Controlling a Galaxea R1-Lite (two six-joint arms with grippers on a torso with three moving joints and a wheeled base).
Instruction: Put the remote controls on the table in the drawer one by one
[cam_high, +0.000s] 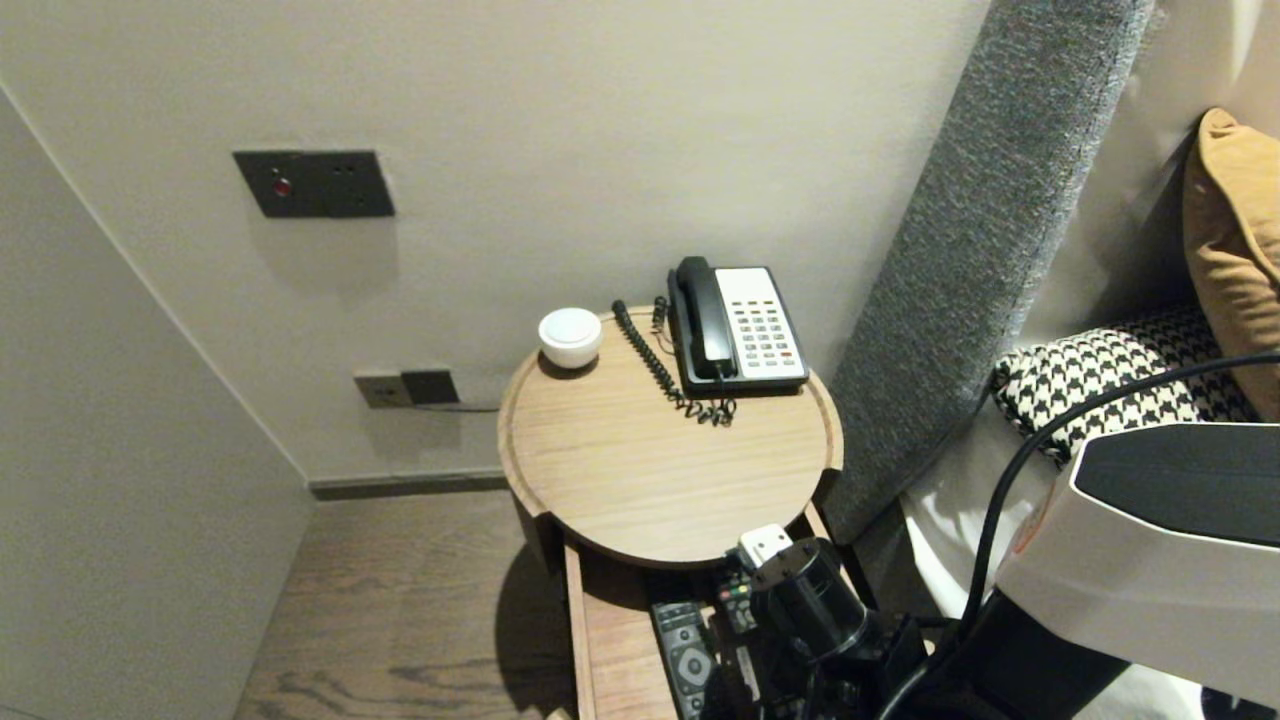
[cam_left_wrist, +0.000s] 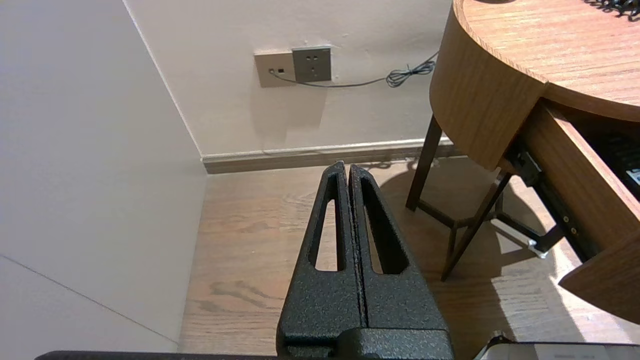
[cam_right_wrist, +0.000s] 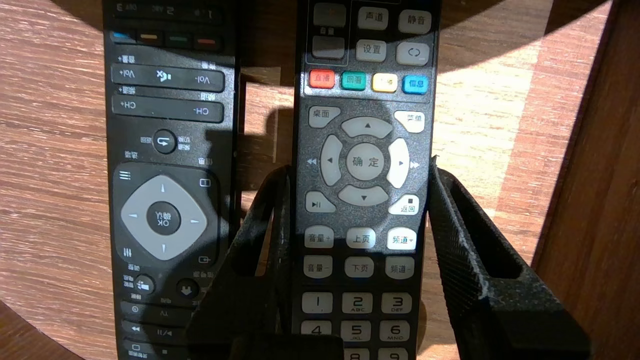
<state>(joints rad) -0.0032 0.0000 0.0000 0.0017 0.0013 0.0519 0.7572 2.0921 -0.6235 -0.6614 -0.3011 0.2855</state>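
The remote with coloured buttons (cam_right_wrist: 365, 165) lies flat on the wooden bottom of the open drawer (cam_right_wrist: 500, 125), filling the centre of the right wrist view. The right gripper (cam_right_wrist: 360, 169) straddles it, one finger against each long edge beside the round arrow pad, pinching it across its width. A second black remote (cam_right_wrist: 165, 200) lies parallel just beside it at frame left, with one finger in the gap between the two. In the head view the drawer juts out under the round table (cam_high: 650, 470) at lower centre; a telephone (cam_high: 735, 330) and a white bowl (cam_high: 570, 337) sit near the table's upper rim. The left gripper (cam_left_wrist: 346, 169) hangs over the plank floor, fingers pressed together.
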